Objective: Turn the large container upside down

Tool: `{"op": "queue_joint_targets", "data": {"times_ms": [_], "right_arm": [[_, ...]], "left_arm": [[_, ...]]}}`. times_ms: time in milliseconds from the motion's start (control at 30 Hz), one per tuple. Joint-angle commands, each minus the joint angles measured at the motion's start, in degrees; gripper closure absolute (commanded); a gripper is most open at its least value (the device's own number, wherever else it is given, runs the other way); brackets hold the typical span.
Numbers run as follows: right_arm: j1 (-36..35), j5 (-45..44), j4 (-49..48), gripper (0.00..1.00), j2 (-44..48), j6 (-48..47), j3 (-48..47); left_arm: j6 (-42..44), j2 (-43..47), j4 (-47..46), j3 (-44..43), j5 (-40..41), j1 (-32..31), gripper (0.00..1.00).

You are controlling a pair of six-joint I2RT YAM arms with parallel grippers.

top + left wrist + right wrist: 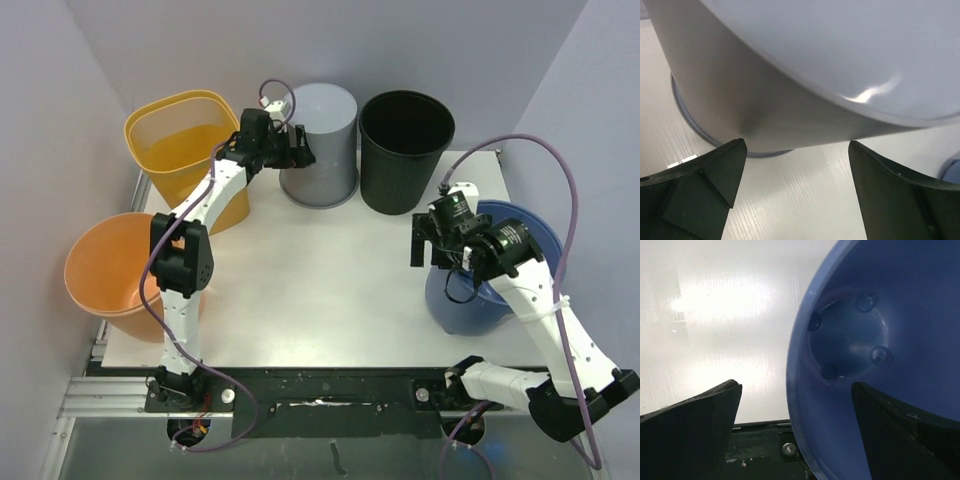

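Grey container [322, 120], upper middle of the top view, looks mouth-down already. My left pincer [300, 152] gapes wide beside its wall: I'd draw straight back, no nudging. Right pincer [428, 252] hangs open astride the blue bin [520, 222] rim.

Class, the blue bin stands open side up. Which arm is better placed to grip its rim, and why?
Right. The right gripper is open astride the blue bin's rim, one finger inside. The left gripper faces the grey bin instead.
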State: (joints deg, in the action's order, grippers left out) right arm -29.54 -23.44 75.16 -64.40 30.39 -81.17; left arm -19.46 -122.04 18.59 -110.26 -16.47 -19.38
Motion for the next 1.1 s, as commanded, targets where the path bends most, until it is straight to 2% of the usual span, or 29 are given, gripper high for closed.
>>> {"op": "queue_joint_targets", "data": {"times_ms": [0,133,200,300,433,467,500,533,567,600,633,667,767,800,933,1067], "right_arm": [[0.1,2.4,-4.5,0.02,-1.9,-0.5,-0.7],[-0.8,5.6,-9.2,0.02,-2.8,-0.5,-1.2],[-2.2,6.3,-11.4,0.02,-3.7,-0.5,-2.0],[-6.9,3.5,-12.9,0.02,-6.4,-0.5,-5.0],[-10.5,2.6,-14.0,0.02,-9.8,-0.5,-7.6],[-10.7,2.3,-14.7,0.51,-9.7,-0.5,-7.5],[-10.8,1.7,-15.1,0.95,-9.5,-0.5,-7.6],[-10.8,0.3,-15.1,1.00,-8.8,-0.5,-7.8],[-10.7,-1.3,-14.7,0.97,-8.1,-0.5,-8.2],[-10.4,-2.8,-14.5,0.94,-7.3,-15.5,-8.5],[-10.2,-3.8,-14.4,0.87,-6.4,-2.2,-8.7],[-9.7,-4.0,-14.4,0.69,-5.7,-0.4,-8.7],[-8.1,-2.5,-14.6,0.45,-4.4,-0.4,-8.2],[-8.0,-2.1,-14.4,0.40,-4.3,-0.2,-7.8],[-7.9,-0.7,-13.9,0.26,-4.6,0.1,-6.0],[-7.9,3.3,-14.0,0.24,-6.0,-2.5,-5.6]], "left_arm": [[0.7,1.0,2.9,-8.4,-2.0,-0.4,0.16],[3.1,10.0,4.3,-3.9,-3.3,-1.8,0.16],[2.1,16.0,3.7,1.8,-4.5,-1.9,0.17],[-0.7,25.6,0.3,10.9,-5.8,-1.8,0.16],[-1.9,34.2,1.4,16.1,-5.2,0.3,0.16],[-2.1,35.4,1.9,16.8,-5.4,1.0,0.16],[-2.2,36.3,2.4,17.4,-5.9,1.7,0.16],[-2.2,37.1,2.9,18.1,-6.2,2.0,0.16],[-2.1,37.6,3.2,18.5,-6.1,2.2,0.16],[-2.0,38.2,3.3,19.1,-6.0,2.3,0.16],[-2.0,38.5,3.2,19.6,-6.1,2.4,0.16],[-2.0,38.7,3.2,19.7,-6.2,2.5,0.16],[-2.1,38.4,2.7,19.7,-7.2,2.5,0.16],[-2.1,38.3,2.5,19.7,-7.4,2.5,0.16],[-2.5,37.8,1.9,20.0,-8.1,2.6,0.16],[-2.4,37.9,2.3,19.9,-8.1,2.6,0.16]]}}
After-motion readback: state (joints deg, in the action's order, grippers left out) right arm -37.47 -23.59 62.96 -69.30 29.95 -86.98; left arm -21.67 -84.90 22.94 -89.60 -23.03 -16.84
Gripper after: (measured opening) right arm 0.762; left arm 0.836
